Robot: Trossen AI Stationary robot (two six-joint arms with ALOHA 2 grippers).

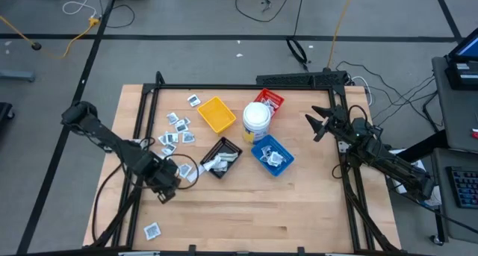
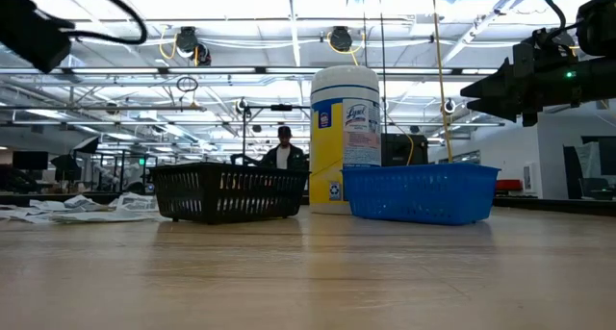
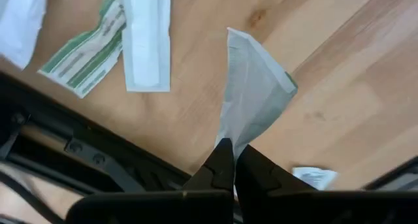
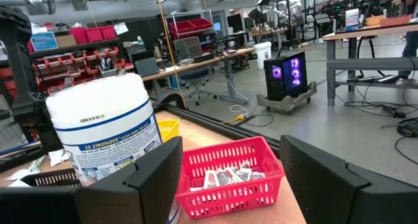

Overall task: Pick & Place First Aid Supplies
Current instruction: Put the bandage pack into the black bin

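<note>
My left gripper (image 1: 169, 187) hangs over the table's near left part, shut on a pale first aid packet (image 3: 251, 87) with a green-edged corner. More first aid supplies (image 1: 178, 129) lie scattered flat on the wood left of the trays, and two long wrapped strips (image 3: 147, 38) lie on the table below the held packet. One packet (image 1: 152, 230) lies alone near the front edge. My right gripper (image 1: 317, 125) waits open at the table's right side, level and pointing at the tub (image 4: 104, 129) and the red tray (image 4: 228, 175). My left gripper pinches one narrow end of the packet (image 3: 230, 140) between its two fingertips, coming from above and pointing down. The packet hangs below the fingers, clear of the wood, its free end flaring wider.
Four trays stand mid-table: yellow (image 1: 216, 114), red (image 1: 269, 101), black (image 1: 222, 157) and blue (image 1: 272, 154), around a round white tub (image 1: 256, 120). A black frame rail (image 3: 78, 142) runs along the table's left side. Bare wood lies toward the near edge.
</note>
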